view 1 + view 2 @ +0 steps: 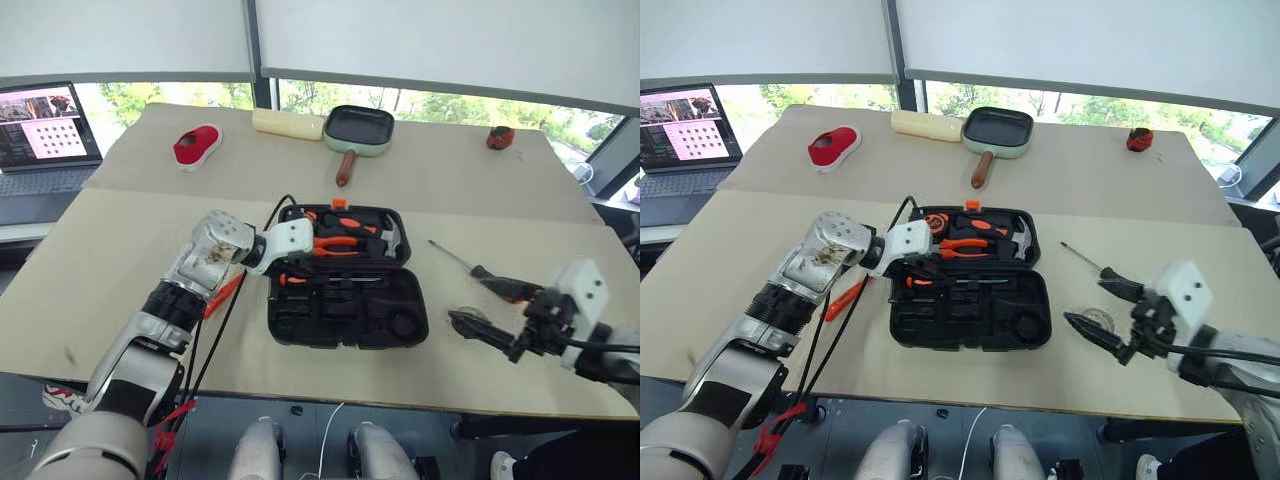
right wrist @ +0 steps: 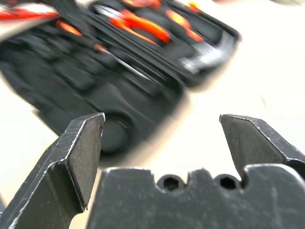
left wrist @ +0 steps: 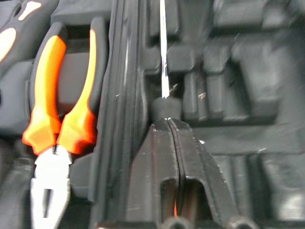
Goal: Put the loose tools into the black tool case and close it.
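Over the open case (image 1: 345,300) I see my left pincer (image 3: 175,125) pressed together behind a screwdriver (image 3: 164,71); right pincer (image 2: 162,138) spread above the desk (image 1: 120,270)

Left claw (image 3: 174,138): fingertips cover the handle of the screwdriver (image 3: 163,57); only its shaft shows. Black tool case (image 2: 124,62): blurred in the right wrist view, slots indistinct. Laptop (image 1: 40,140): cut by the frame edge. Small red object (image 1: 501,138): too small to identify.

no readable text, labels or brands, laptop screen (image 1: 45,125) too small to read
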